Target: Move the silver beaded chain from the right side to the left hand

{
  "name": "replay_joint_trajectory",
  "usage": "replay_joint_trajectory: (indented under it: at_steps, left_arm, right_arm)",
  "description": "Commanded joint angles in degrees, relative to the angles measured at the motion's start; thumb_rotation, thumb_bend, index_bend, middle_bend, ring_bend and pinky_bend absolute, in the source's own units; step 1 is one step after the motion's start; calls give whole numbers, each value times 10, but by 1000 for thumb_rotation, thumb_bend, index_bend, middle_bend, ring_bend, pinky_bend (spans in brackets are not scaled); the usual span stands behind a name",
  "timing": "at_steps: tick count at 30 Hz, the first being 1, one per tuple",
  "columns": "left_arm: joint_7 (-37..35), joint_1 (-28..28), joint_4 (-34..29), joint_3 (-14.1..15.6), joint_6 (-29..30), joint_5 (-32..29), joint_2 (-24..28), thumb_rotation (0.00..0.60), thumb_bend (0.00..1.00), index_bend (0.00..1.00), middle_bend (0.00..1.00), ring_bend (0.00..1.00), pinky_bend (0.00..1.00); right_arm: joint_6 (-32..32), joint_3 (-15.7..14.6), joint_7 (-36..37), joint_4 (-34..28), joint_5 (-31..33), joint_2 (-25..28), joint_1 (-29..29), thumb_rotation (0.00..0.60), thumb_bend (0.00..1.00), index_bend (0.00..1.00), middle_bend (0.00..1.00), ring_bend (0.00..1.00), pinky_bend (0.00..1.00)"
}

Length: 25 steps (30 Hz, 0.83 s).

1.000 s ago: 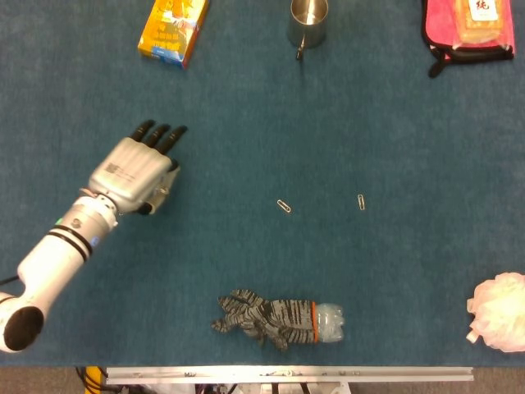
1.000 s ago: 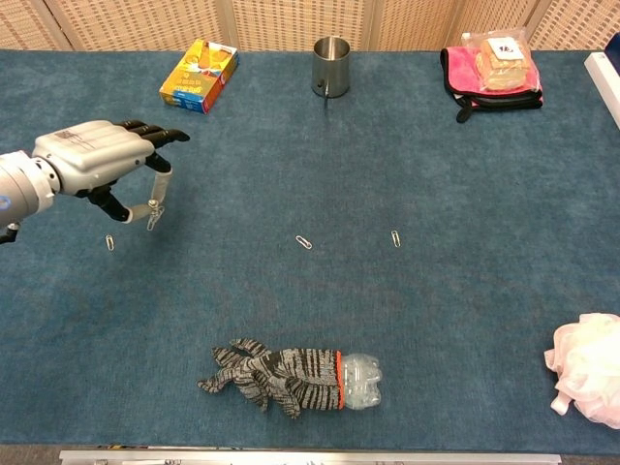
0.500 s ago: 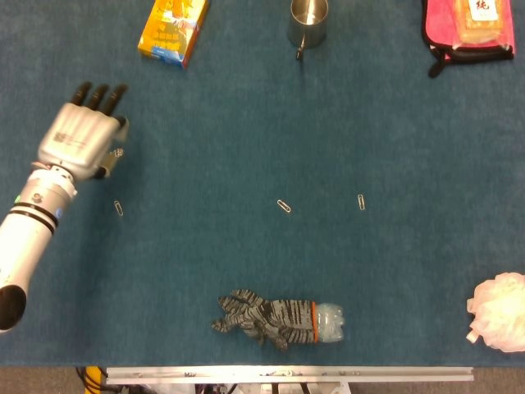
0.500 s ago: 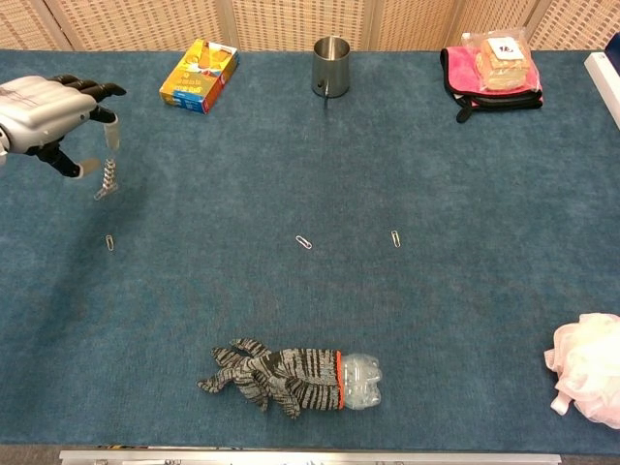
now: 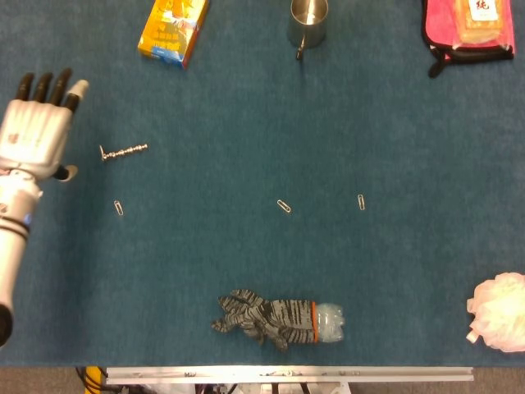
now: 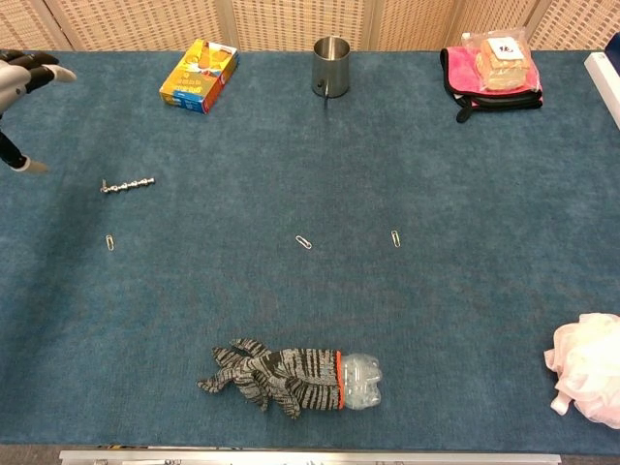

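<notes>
The silver beaded chain (image 5: 123, 152) lies stretched out flat on the blue cloth at the left side of the table, also seen in the chest view (image 6: 127, 184). My left hand (image 5: 37, 127) hovers further left, apart from the chain, its fingers spread and holding nothing. In the chest view only the edge of that left hand (image 6: 19, 82) shows at the frame's left border. My right hand appears in neither view.
An orange box (image 5: 173, 29), a steel cup (image 5: 308, 21) and a pink pouch (image 5: 467, 25) line the far edge. Three paper clips (image 5: 120, 208) (image 5: 284, 205) (image 5: 361, 201) lie scattered mid-table. A striped glove over a bottle (image 5: 279, 318) sits near the front; a pink sponge (image 5: 499, 312) at right.
My left hand carried the chain leftward, then let it go; the chain now lies on the cloth and the hand has drawn further left with fingers spread.
</notes>
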Motion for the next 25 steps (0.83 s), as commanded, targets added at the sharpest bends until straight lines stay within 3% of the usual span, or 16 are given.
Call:
replay_joint_trajectory:
  at_steps: [1,11,18,25]
  left_arm:
    - [-43,50,-41,13,54,53,34,600,97,196,13,0,43]
    - [-92,180,-107,89,162,195,108,600,96,251,19,0,47]
    - [-157,283,-81,123,260,309,114,600,97,286,19,0,58]
    - [-151,330,-66,141,269,357,110,600,96,303,19,0,58]
  right_arm:
    - [1,-3,2,-2,-3,2,-3,600,0,161,47,0,0]
    - [8,-27,0,-19,-24,2,-20,600,0,161,47,0,0]
    - [31,-46,-2,-45,-49,1,-42,600,0,161,47,0,0]
    - [52,-58,-7,-64,-59,13,-64,600,0,161,47,0,0]
